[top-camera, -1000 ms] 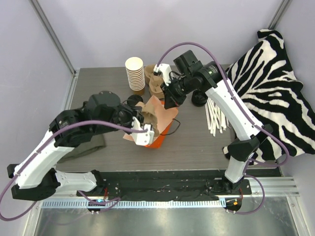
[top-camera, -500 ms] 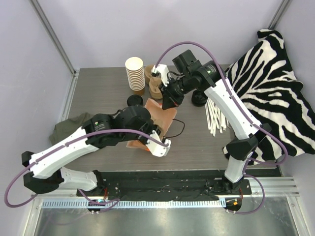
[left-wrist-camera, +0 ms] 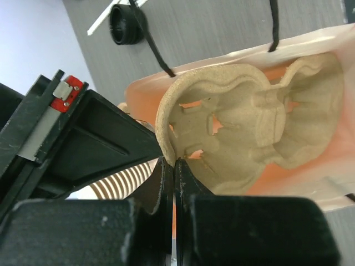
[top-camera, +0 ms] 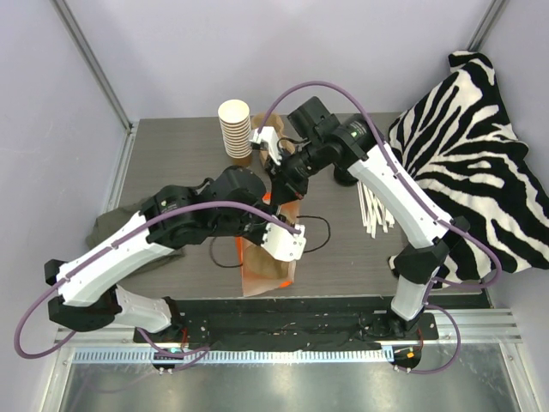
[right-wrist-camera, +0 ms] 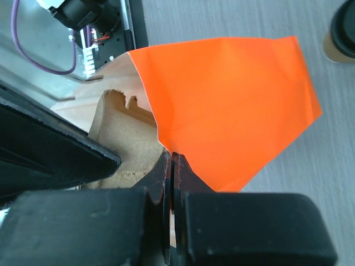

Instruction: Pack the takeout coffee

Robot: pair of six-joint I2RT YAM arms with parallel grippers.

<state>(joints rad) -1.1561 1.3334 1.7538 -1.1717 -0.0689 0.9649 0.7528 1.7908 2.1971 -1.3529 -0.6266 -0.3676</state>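
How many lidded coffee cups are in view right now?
1: the takeout coffee stands on the table at the right wrist view's top right corner, beyond the orange bag. Others may be hidden in the top view.

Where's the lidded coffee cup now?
In the right wrist view the coffee cup stands at top right, beyond the orange bag; from above it's by the cup stack, hidden under the left arm.

Bag (top-camera: 262, 275) mouth plugged by pulp tray (left-wrist-camera: 249, 127); cup stack (top-camera: 234, 129) crowds the far side; bench (top-camera: 171, 146) open far-left.
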